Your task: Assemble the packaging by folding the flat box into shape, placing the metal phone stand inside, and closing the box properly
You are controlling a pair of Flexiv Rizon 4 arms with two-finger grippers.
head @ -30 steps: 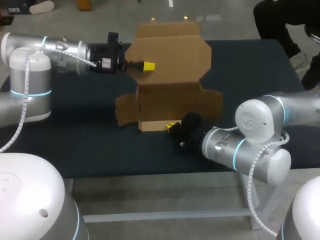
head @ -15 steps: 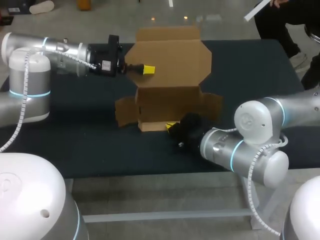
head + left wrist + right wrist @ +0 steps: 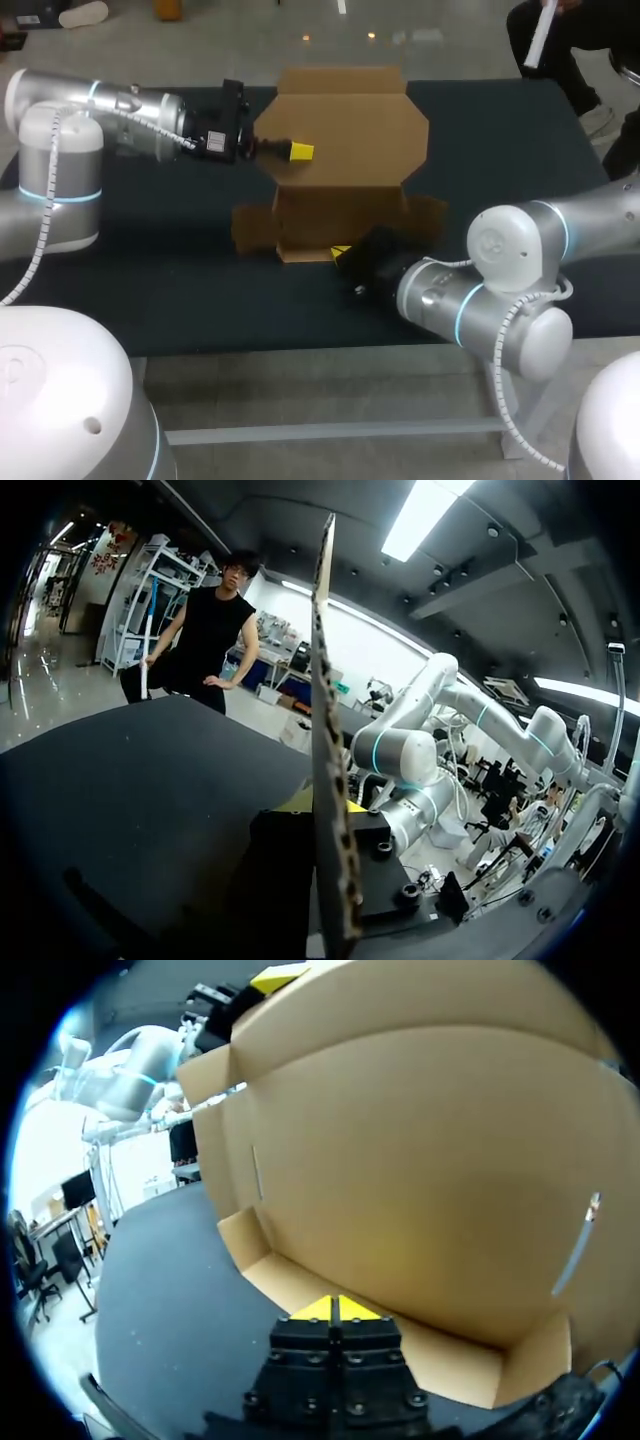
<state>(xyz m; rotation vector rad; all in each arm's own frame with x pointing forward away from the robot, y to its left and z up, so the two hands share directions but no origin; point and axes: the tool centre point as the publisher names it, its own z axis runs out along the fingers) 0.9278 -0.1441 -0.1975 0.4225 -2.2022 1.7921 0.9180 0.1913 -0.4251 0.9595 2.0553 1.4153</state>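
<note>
While left pincer [image 3: 298, 152] clamps box [image 3: 345, 120] flap | right pincer [image 3: 335, 1308] closed, empty, beside box

head view: fixed, high behind the robot, looking down across the whole desk [image 3: 140, 290]; mid distance; box [image 3: 340, 140] sits centre, toward the far edge.
left wrist view: on the left arm, very near, sighting edge-on along the box's raised panel, facing across the desk toward the right arm [image 3: 400, 750].
right wrist view: low over the desk near its front edge, close up, facing the box's inner side; right pincer [image 3: 334, 1307] in the foreground.
shared: box and desk in all three; each wrist view catches the other arm, left arm [image 3: 135, 1060] past the box's side.
</note>
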